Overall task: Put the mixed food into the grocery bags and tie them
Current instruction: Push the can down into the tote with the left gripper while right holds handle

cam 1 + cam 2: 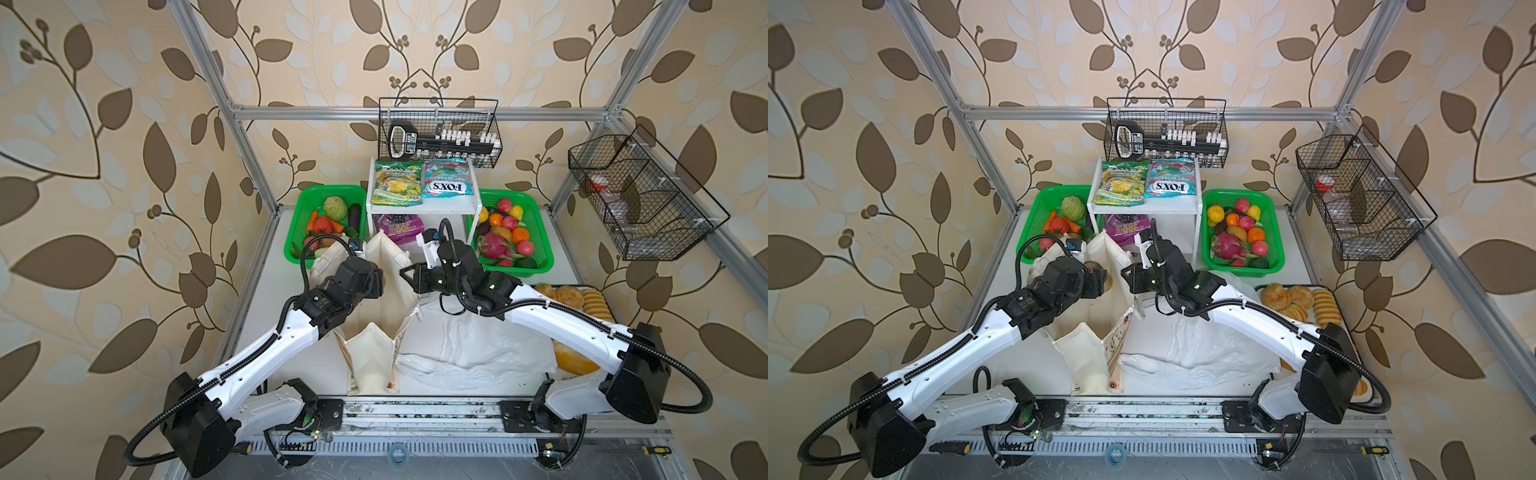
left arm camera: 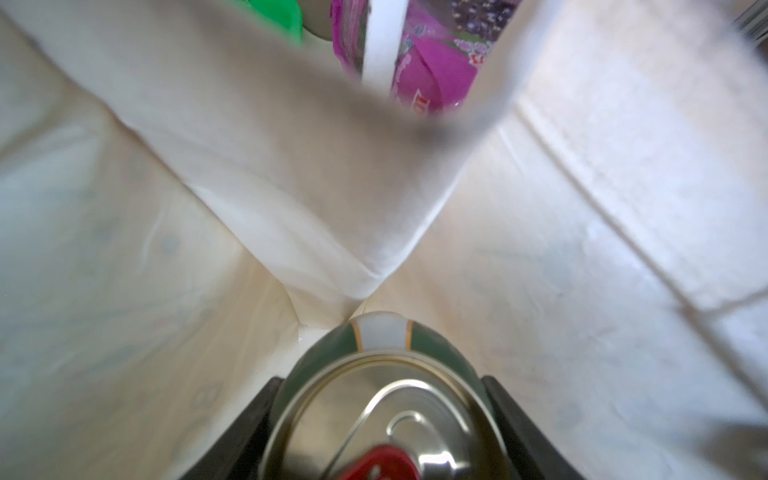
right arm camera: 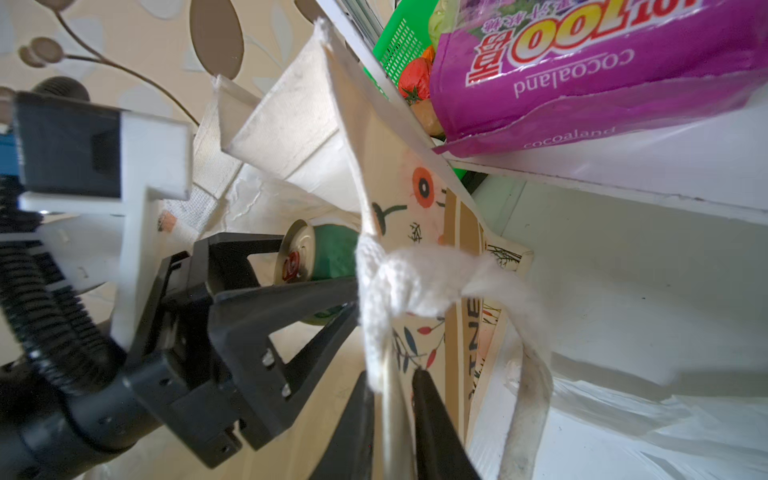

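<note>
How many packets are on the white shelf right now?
3. The green-yellow snack packet and the FOX'S candy packet lie side by side on the white shelf's top tier; the purple snack packet lies on its lower tier, which is partly hidden.

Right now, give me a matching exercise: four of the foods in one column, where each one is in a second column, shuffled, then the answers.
Things:
1. green drink can
2. purple snack packet
3. FOX'S candy packet
4. pink dragon fruit

Places:
A. on top of the white shelf unit
B. in the green fruit basket
C. held by the left gripper, inside the canvas tote
D. on the shelf unit's lower level

Pairs: 1-C, 2-D, 3-A, 4-B.
</note>
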Robot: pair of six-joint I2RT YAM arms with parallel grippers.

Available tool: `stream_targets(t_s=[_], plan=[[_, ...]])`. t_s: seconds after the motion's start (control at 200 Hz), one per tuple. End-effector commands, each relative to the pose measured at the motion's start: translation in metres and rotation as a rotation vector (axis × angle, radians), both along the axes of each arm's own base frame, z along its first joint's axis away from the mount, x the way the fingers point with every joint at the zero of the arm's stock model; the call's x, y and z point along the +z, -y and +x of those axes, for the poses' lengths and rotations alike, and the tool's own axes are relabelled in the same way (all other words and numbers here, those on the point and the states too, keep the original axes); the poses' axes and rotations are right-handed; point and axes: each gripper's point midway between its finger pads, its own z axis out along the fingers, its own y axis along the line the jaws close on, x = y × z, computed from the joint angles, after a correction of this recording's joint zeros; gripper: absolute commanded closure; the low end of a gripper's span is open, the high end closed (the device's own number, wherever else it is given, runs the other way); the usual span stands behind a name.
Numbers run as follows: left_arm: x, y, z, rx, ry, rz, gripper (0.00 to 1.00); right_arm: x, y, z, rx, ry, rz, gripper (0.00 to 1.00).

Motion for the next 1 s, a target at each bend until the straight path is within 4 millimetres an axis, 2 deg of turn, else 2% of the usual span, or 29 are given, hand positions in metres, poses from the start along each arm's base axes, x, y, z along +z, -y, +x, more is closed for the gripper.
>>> stream_targets(t_s=[0.0,0.08,0.17,0.355,0.705,0.825,0.995], plan=[[0.021,0.012,0.002,-0.044,0.076,-0.099,0.91,0.005,0.001,-0.002,-0.001,0.002,0.028,0.80],[0.003,0.018,-0.004,-0.068,0.019,-0.116,0.91,0.003,0.001,-0.001,-0.001,0.004,0.020,0.81],[-0.010,0.013,-0.005,-0.042,-0.014,-0.096,0.91,0.003,0.002,-0.001,-0.005,0.003,0.017,0.81],[-0.007,0.011,0.010,-0.024,0.043,-0.039,0.91,0.006,0.001,-0.002,0.001,0.005,0.035,0.81],[-0.017,0.011,0.049,0.043,0.088,0.117,0.89,0.008,0.003,-0.007,0.010,0.005,0.044,0.81],[-0.026,0.019,0.054,0.017,0.079,0.116,0.89,0.006,0.004,-0.007,0.010,0.003,0.045,0.81],[-0.054,0.016,0.048,0.028,0.004,0.128,0.89,0.005,0.003,-0.007,0.011,0.001,0.045,0.81]])
